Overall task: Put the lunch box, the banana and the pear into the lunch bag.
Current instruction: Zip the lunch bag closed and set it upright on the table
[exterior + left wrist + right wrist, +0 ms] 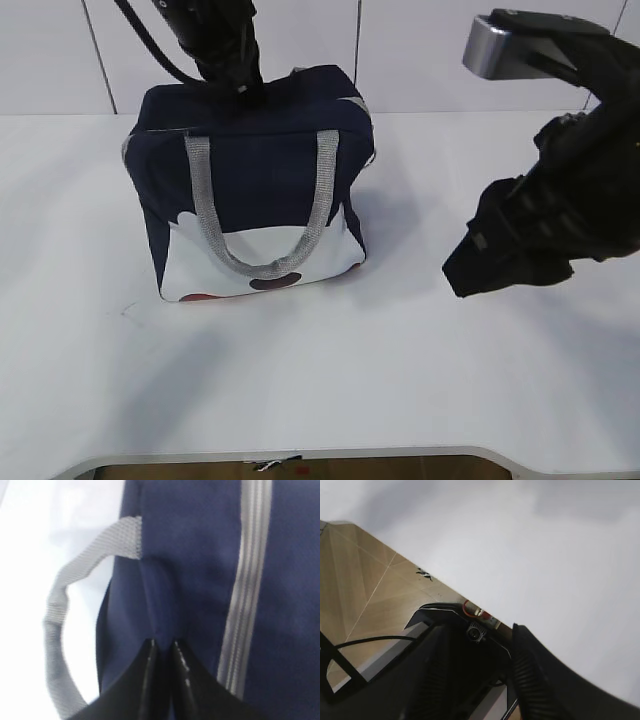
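On the white table (400,400) stands the lunch bag (255,150), upright, zipped, soft-sided. Left gripper (162,647) is clamped on a pinch of top fabric. Right gripper (475,680) hangs spread and empty, well apart. Fabric likely buckles; the webbing handles (265,215) offer firmer purchase.

Left arm (225,45): glossy black casing, black cable looping off its side. Left gripper (162,652): two slim, shiny black fingers. Right arm (560,215): matte black, blocky, ribbed segments, topped by a brushed silver-grey housing (500,45). Right gripper fingers (535,680): black, ridged pads.
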### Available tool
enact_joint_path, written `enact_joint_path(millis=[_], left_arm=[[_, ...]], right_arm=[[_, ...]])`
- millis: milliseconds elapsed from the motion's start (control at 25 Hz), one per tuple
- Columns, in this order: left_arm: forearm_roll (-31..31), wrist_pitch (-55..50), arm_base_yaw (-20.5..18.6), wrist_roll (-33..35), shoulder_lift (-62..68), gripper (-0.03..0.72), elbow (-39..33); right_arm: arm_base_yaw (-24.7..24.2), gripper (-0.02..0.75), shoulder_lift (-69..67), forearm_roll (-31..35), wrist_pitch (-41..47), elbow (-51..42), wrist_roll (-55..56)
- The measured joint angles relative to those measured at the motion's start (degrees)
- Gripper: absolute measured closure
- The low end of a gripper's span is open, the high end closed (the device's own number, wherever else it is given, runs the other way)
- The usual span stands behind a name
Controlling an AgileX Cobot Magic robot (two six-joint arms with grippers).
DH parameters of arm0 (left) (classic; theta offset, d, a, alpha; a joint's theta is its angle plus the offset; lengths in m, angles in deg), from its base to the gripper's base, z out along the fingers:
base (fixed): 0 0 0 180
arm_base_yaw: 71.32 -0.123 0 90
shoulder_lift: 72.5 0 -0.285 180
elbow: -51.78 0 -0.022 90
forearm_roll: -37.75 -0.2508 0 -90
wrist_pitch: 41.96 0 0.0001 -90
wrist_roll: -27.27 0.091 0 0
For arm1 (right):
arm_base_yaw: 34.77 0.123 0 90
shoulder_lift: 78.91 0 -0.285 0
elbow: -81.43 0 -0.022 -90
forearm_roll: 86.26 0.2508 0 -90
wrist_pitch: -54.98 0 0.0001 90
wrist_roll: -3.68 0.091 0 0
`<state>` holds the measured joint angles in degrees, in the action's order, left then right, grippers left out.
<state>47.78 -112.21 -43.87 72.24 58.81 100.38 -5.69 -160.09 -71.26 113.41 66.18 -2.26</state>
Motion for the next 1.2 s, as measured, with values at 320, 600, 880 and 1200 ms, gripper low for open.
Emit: enact_joint_path(millis=[320, 600, 880, 1200], left_arm=[[-0.4, 0.6, 0.0, -3.5, -1.2, 0.335, 1.1], [-1.0, -1.1, 0.0, -5.2, -5.8, 0.309, 1.2], [-1.1, -1.5, 1.9, -10.5, -7.6, 0.309, 1.2], [-11.0, -1.6, 10.6, -16.2, -8.2, 0.317, -2.9]], right_arm=[[-0.2, 0.381, 0.0, -7.5, -4.9, 0.0, 4.8], [-0.3, 0.381, 0.0, -16.0, -4.9, 0.0, 10.6], [-0.3, 0.381, 0.0, -19.3, -4.3, 0.0, 11.3], [-0.3, 0.381, 0.0, -25.5, -3.3, 0.0, 12.3]])
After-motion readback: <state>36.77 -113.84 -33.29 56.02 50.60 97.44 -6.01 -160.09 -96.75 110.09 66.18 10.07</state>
